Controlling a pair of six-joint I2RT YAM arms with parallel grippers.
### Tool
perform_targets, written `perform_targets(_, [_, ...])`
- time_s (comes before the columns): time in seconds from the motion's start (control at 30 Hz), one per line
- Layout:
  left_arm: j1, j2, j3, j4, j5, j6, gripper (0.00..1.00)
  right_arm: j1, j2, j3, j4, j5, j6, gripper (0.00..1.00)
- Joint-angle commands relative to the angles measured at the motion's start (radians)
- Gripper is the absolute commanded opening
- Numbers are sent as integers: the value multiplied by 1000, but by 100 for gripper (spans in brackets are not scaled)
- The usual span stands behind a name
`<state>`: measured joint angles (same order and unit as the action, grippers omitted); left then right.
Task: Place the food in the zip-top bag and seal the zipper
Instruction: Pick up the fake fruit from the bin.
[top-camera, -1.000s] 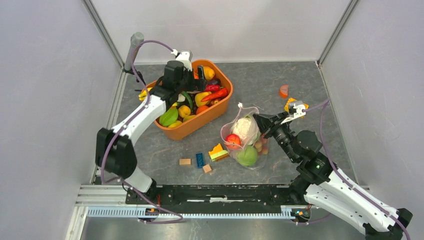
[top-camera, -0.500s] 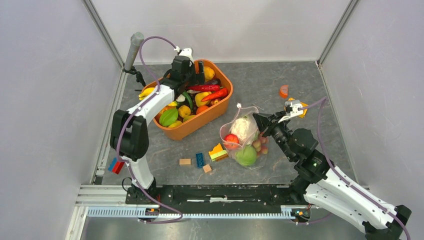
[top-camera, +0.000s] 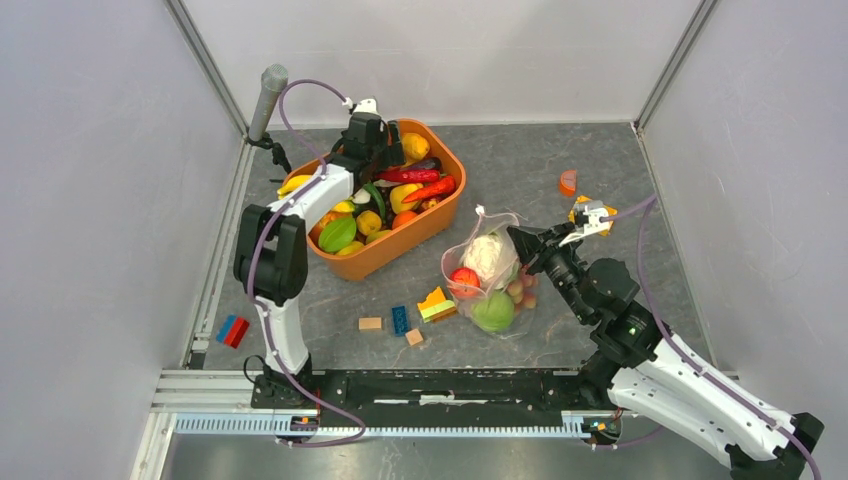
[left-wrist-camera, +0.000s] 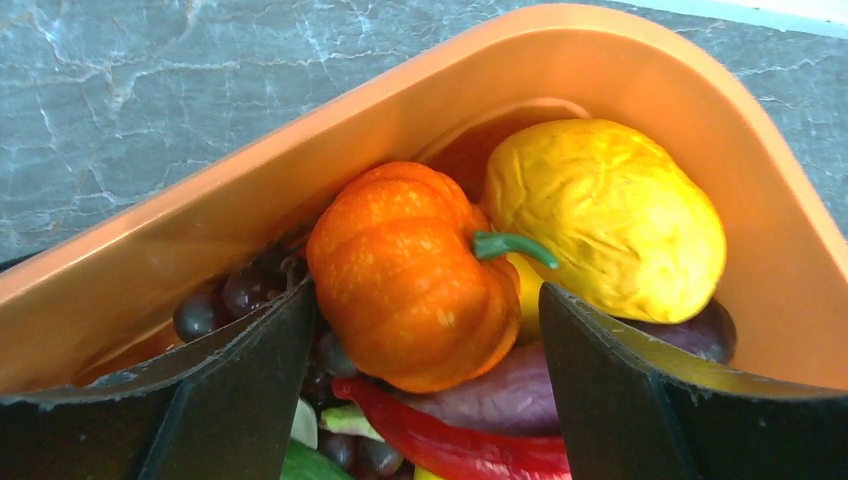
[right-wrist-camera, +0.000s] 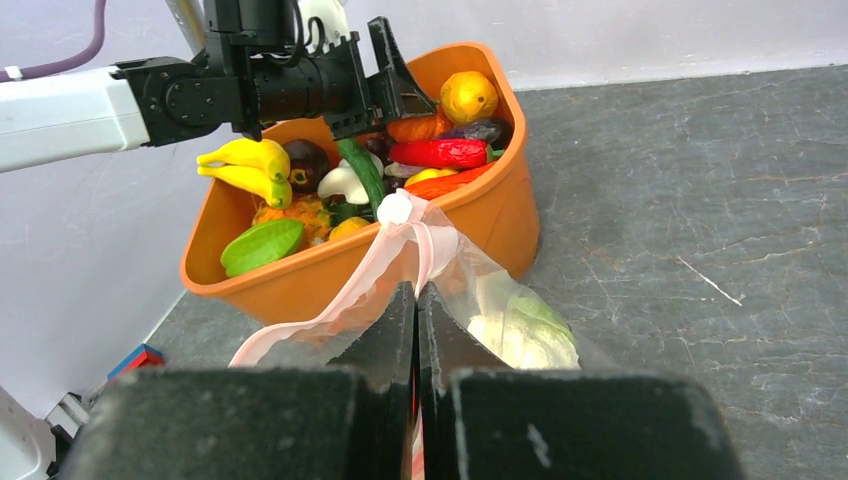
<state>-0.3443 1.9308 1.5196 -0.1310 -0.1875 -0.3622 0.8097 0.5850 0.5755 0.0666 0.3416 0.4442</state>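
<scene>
Two walls of the orange tub (left-wrist-camera: 600, 60) meet in a rounded corner just beyond the left gripper (left-wrist-camera: 425, 290), so it has little room at that far end; the bare grey table (top-camera: 520, 160) to the tub's right is roomier. That gripper hangs wide open with nothing gripped, its fingers either side of a small orange pumpkin (left-wrist-camera: 400, 270). The pumpkin leans on a wrinkled yellow fruit (left-wrist-camera: 610, 215) in the corner, with dark grapes (left-wrist-camera: 205, 315) and a red pepper (left-wrist-camera: 450, 445) packed beneath. Right of the tub's near end lies the zip-top bag (top-camera: 490, 280), holding a white cauliflower (top-camera: 487, 252), a red tomato (top-camera: 464, 281) and a green cabbage (top-camera: 494, 312). The right gripper (right-wrist-camera: 415, 300) is closed tight on the bag's pink zipper (right-wrist-camera: 400, 245), just below the white slider tab (right-wrist-camera: 395, 207). Building blocks (top-camera: 400, 320) lie in front of the tub, left of the bag; an orange half-disc (top-camera: 567, 182) sits well to the tub's right.
</scene>
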Motion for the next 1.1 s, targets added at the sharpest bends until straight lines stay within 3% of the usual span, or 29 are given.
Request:
perform_targets(0.0, [7,57,77,36,-31,-71,84,2,1,29,33,5,4,0])
perform_targets(0.17, [8,47,38,44,-32,-72,62,1,-9,15,35,13,7,0])
perform_targets(0.33, [8,-17,-43,111,10,-44,25,3,-12,20,32,6,6,0])
perform_targets(0.4, [7,-50,-62,112,32,-39,18,2,-17,18,29,3,11,0])
perform_targets(0.53, [5,-164,-156,164,88,-41,12,2,-34,5,24,12,22,0])
perform_targets(0.83, [6,-320,-261,192,183,27,12,2,-38,4,12,-3,36,0])
perform_targets(1.07, [5,-415,-330,188,365,11,12,2,-43,1,10,-3,44,0])
